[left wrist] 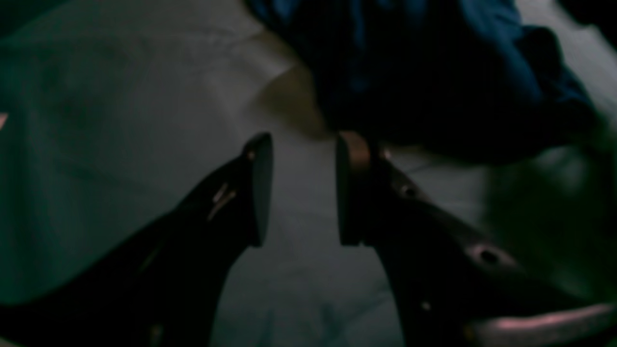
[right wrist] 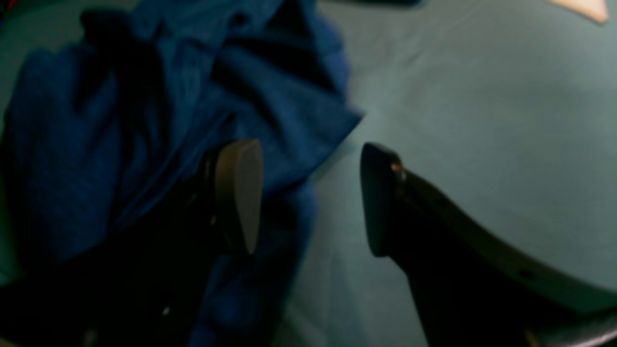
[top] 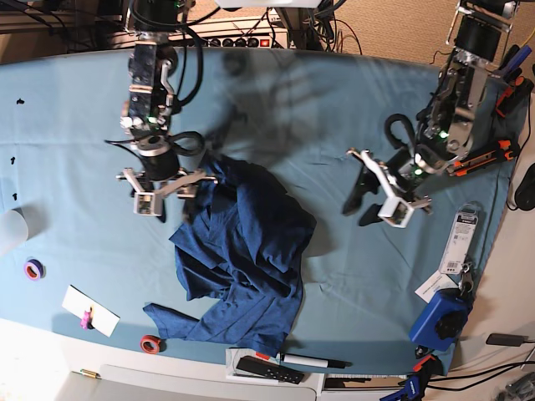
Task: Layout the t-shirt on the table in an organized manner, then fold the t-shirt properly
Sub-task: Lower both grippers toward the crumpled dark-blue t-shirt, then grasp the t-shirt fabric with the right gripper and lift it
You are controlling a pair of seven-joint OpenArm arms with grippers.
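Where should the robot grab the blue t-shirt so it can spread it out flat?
Probably the t-shirt is best taken by its outer edges, not the bunched middle. The right gripper sits open at the top corner and could pinch there from above. The left gripper, also open, could take the near edge facing it on the table.

The table (top: 351,125) is covered by a smooth light teal cloth. The t-shirt (top: 242,259) is spread crumpled on it left of centre. Near the front edge are found a purple tape ring (top: 33,269), a red ring (top: 150,343), a white card (top: 90,310) and a black remote (top: 267,369).
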